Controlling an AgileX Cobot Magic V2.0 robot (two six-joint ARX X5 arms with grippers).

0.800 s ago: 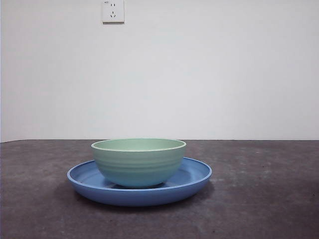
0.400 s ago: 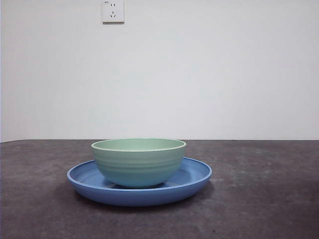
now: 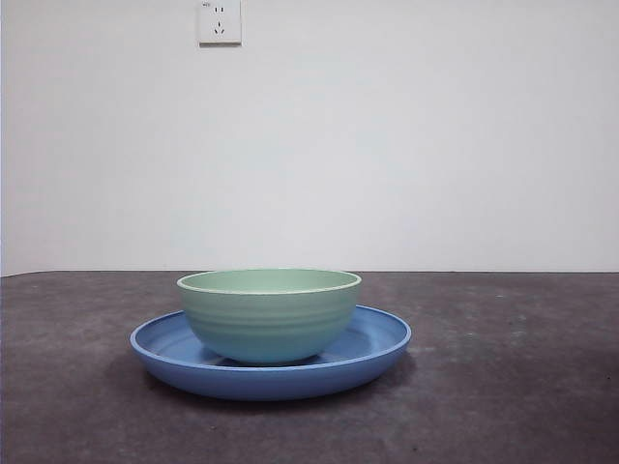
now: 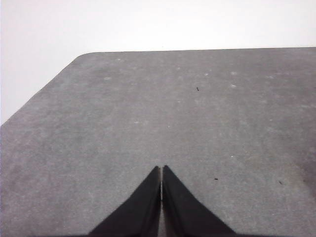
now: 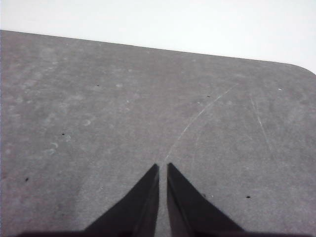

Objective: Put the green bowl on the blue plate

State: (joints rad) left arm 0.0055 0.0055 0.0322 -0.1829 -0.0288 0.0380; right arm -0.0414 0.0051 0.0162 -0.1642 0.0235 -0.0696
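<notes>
Green bowl [image 3: 269, 315] sits upright inside the blue plate [image 3: 377, 350], its base on the plate's floor, a little left of the plate's centre. Landmark for all that follows: the plate.

Hidden or hard to read:
- The bowl's inside is out of sight from the low front view; only the far inner wall below the rim shows.
- The middle of the plate's floor is covered by the bowl; the foot of the bowl is partly masked by the plate's near rim.
- Neither wrist view shows the plate or the bowl, so how far each arm stands from the plate cannot be told.
- Wall socket [image 3: 220, 21], high above and behind the plate, is cut off at the top edge.

Materials and shapes:
- Bowl: pale mint, glossy, round, faint horizontal ridges around the outside, lighter rim; narrower than the plate.
- Plate: medium blue, glossy, wide and shallow, raised rim, faint concentric rings on the bare floor.
- Worktop [image 3: 522, 387]: dark grey, matt, mottled (fine scratches and specks in the wrist views), rounded corners.

Grippers:
- Left gripper [image 4: 161, 173]: jaws closed tip to tip, nothing between them, above bare worktop.
- Right gripper [image 5: 163, 170]: jaws drawn together with only a thin slit, holding nothing, above bare worktop.
</notes>
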